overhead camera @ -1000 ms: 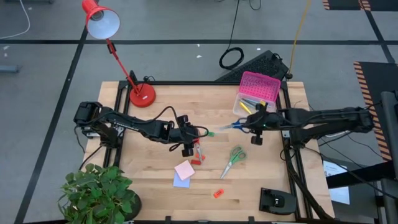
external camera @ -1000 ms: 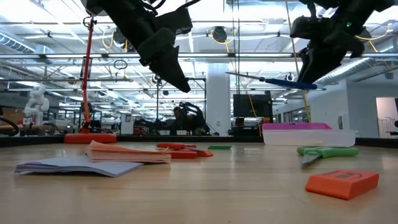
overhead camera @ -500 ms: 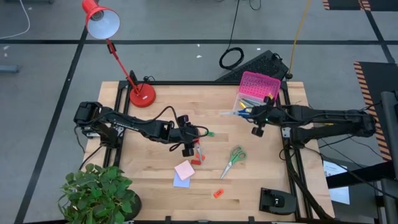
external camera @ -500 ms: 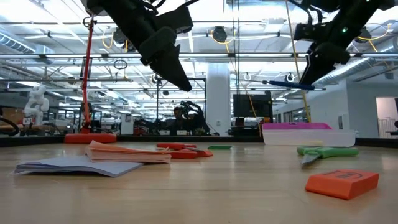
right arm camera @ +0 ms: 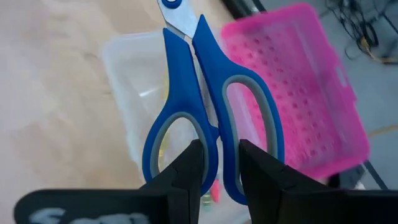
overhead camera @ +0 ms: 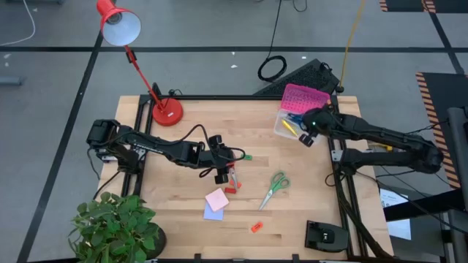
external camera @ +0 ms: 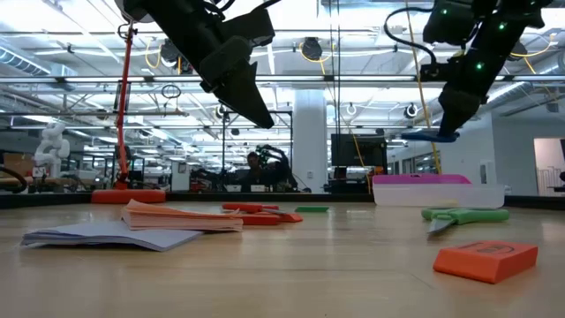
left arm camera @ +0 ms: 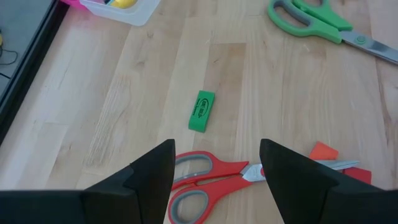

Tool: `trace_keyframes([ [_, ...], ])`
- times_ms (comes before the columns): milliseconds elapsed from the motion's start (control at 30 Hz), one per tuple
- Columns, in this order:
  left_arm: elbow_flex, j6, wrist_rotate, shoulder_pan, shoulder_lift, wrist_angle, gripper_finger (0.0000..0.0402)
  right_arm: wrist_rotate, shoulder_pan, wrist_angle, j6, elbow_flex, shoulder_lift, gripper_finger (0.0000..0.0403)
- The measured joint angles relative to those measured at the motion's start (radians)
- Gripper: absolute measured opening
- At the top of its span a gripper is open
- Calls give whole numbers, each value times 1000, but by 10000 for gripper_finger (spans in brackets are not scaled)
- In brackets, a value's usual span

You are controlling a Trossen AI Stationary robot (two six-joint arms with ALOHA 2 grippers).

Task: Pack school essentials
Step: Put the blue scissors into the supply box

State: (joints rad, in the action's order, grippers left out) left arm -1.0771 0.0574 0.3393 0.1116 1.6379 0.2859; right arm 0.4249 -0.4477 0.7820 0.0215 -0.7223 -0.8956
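— Right now, what is held by the right gripper [right arm camera: 214, 165]?

— Blue scissors [right arm camera: 208, 106] are clamped by the inner edges of their handle loops, the fingers closed tight on them. They are carried above the clear box [overhead camera: 291, 126], whose pink lid [overhead camera: 303, 101] is folded back. Held by the handles, the blades point ahead of the gripper, so a drop into the box is judged easy once the fingers are loosened.

— Is anything packed already?

— Yellow and other coloured bits can be seen inside the box in the high view, probably pens, though they are too small to be named surely.

— And the left gripper [left arm camera: 214, 180]?

— It is held wide apart and empty, hanging over the red scissors [left arm camera: 236, 177], which lie flat on the table [overhead camera: 190, 117]. The spread looks set to straddle the handles, so a grasp of them is judged the next step on that side. A green eraser [left arm camera: 202, 111] lies just beyond them.

— What is left on the table?

— Green scissors [overhead camera: 274, 186] lie near the middle, well apart from the box. Pink and lavender sticky pads [overhead camera: 216, 201] are stacked toward the front edge, and an orange eraser [overhead camera: 256, 227] lies nearer the front still. Much of the packing is judged undone.
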Motion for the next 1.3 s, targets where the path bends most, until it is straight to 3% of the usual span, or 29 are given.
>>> trace_keyframes([
  [200, 0, 2, 0, 0, 0, -1, 239, 50, -40, 5, 18, 0, -2, 82],
  [1067, 0, 22, 0, 0, 0, -3, 239, 73, -51, 27, 49, 0, -67, 82],
  [1300, 0, 5, -1, 0, 0, -3, 239, 46, -27, 127, 139, -44, -66, 82],
])
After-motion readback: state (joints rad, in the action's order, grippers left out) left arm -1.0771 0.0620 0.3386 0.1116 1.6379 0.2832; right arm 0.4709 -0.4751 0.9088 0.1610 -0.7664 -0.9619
